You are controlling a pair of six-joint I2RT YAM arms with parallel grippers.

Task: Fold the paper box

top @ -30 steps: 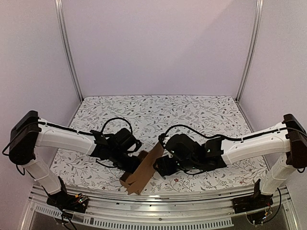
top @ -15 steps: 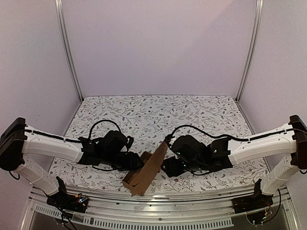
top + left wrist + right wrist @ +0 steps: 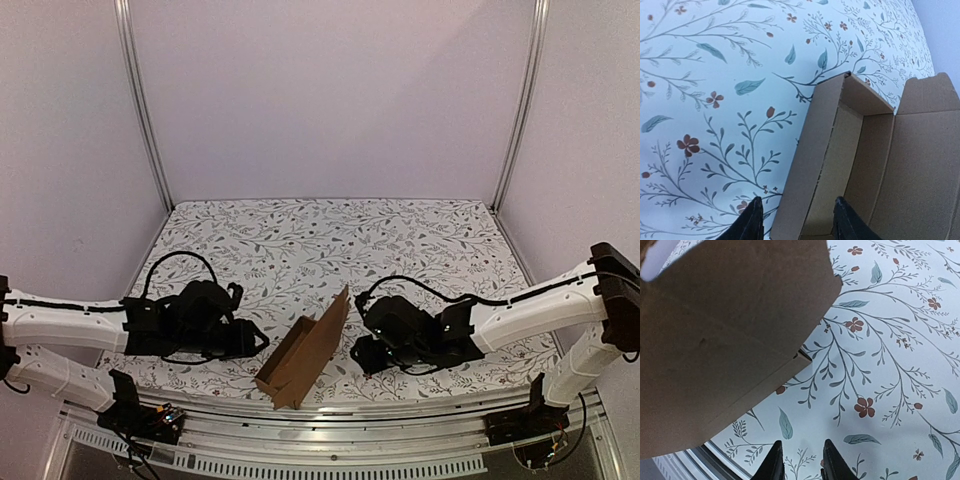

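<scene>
Pale walls and metal posts close in a counter (image 3: 420,250) covered with a floral cloth, and the box (image 3: 300,355) sits on it near the front edge, between the two arms. It is already a shallow open tray with its side walls up. Its lid (image 3: 335,315) stands nearly upright along the side towards the right arm. The left hand (image 3: 255,338) hangs just left of the box and clear of it, its fingers (image 3: 752,222) spread with nothing gripped; in its wrist view the tray's near wall lies beyond the tips. The right hand (image 3: 360,355) is just right of the box, behind the raised lid, with its fingers (image 3: 774,462) drawn close but not together, only cloth showing between them. Judging by this, the tray is formed and closing the lid is the step in hand. The next move probably calls for the right hand to push the lid over the tray while the left steadies the far wall, then a tuck of the front tab. Light card could slide or buckle. The box is plain brown, and no brand, label or writing can be read anywhere.
</scene>
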